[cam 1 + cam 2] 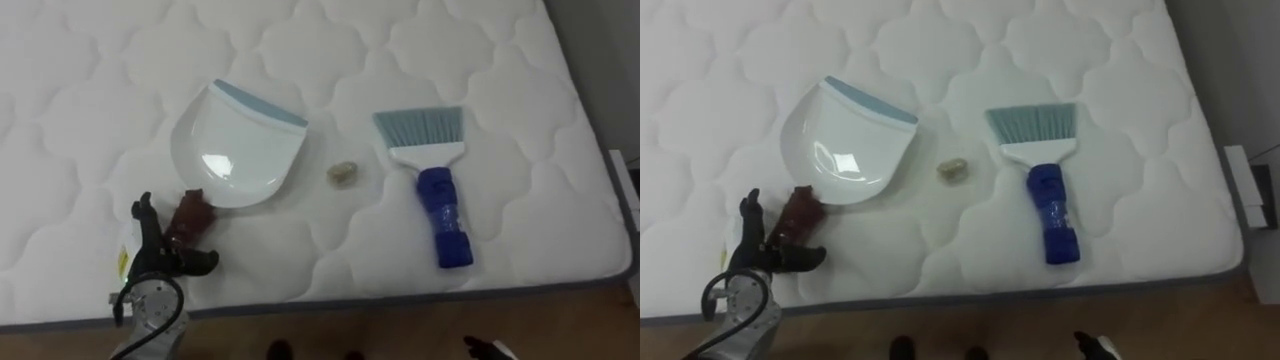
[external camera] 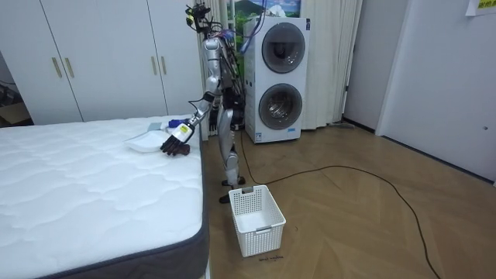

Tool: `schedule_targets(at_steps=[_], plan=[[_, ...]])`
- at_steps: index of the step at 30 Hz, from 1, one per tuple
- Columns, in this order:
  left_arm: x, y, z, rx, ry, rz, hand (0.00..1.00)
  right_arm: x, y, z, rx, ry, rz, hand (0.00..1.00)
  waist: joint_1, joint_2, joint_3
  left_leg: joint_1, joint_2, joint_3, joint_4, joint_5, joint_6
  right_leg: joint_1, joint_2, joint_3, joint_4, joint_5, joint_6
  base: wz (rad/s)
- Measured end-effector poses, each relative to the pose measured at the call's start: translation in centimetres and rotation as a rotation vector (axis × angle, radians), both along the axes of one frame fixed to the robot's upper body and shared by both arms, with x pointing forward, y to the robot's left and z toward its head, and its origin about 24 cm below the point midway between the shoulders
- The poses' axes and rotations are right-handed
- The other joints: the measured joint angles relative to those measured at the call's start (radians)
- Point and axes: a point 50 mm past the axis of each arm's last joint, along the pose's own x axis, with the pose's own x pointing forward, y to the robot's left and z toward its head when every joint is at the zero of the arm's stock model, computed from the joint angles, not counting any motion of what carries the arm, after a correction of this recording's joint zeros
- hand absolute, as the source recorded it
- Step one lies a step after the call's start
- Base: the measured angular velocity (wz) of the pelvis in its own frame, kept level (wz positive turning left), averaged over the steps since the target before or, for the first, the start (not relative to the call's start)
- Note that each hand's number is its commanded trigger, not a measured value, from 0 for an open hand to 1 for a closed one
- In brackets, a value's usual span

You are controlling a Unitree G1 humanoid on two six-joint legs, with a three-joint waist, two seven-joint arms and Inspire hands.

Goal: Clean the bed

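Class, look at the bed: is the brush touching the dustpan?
Apart. The left eye view shows a strip of bare mattress and a small scrap lying between the dustpan and the brush.

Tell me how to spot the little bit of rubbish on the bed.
Look at the white quilted mattress. Between the white dustpan and the blue-handled brush lies a small crumpled lump. It is tan and far tinier than both tools.

No legible text, label or number on anything.
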Motion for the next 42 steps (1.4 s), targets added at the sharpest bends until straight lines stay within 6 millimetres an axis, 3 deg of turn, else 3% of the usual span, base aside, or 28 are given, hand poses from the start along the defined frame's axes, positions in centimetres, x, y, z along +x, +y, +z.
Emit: schedule_targets(at_steps=[12,21,22,24,31,35,42], plan=[[1.3,-0.1,0.8,-0.004,-0.021,0.001,0.00,0.1,0.1,0.0,-0.015,-0.012,0.002,0.00,-0.028,0.003,0.0048,-0.060,0.001,0.013,0.058,-0.002,-0.004,-0.083,-0.016,0.002,0.106,-0.057,-0.017,0.02],[2.1,0.0,1.1,-0.006,0.006,-0.068,0.00,0.7,0.4,0.2,-0.012,-0.019,0.044,0.00,-0.044,0.005,0.0114,-0.111,0.003,0.031,0.096,-0.001,-0.005,-0.139,-0.026,-0.001,0.160,-0.067,-0.022,0.02],[2.1,0.1,1.2,-0.005,0.006,-0.069,0.25,0.7,0.4,0.1,-0.012,-0.018,0.044,0.00,-0.046,0.005,0.0121,-0.112,0.003,0.035,0.096,-0.001,-0.005,-0.142,-0.027,-0.001,0.164,-0.069,-0.022,0.00],[2.3,0.4,1.3,-0.012,0.010,-0.075,1.00,0.6,0.4,0.1,-0.010,-0.007,0.047,0.00,-0.048,0.005,0.0134,-0.125,0.002,0.046,0.102,-0.004,-0.002,-0.165,-0.033,0.005,0.190,-0.076,-0.022,0.00],[3.1,1.7,2.1,0.018,0.028,-0.053,1.00,0.9,-0.1,0.4,-0.038,-0.002,0.081,0.00,-0.050,0.018,0.0233,-0.156,0.002,0.065,0.120,-0.005,0.000,-0.219,-0.040,0.026,0.240,-0.084,-0.026,-0.06],[3.6,3.4,2.9,0.056,0.052,-0.041,1.00,1.0,-0.6,0.5,-0.070,0.017,0.125,0.00,-0.051,0.021,0.0233,-0.160,-0.001,0.063,0.121,-0.005,0.000,-0.223,-0.042,0.025,0.243,-0.087,-0.026,0.00],[3.4,3.2,2.3,0.077,0.127,-0.073,1.00,0.9,-0.8,0.5,-0.096,0.054,0.175,0.00,-0.061,0.020,0.0233,-0.156,-0.021,0.064,0.118,-0.008,0.006,-0.225,-0.065,0.025,0.261,-0.097,-0.009,0.06]])
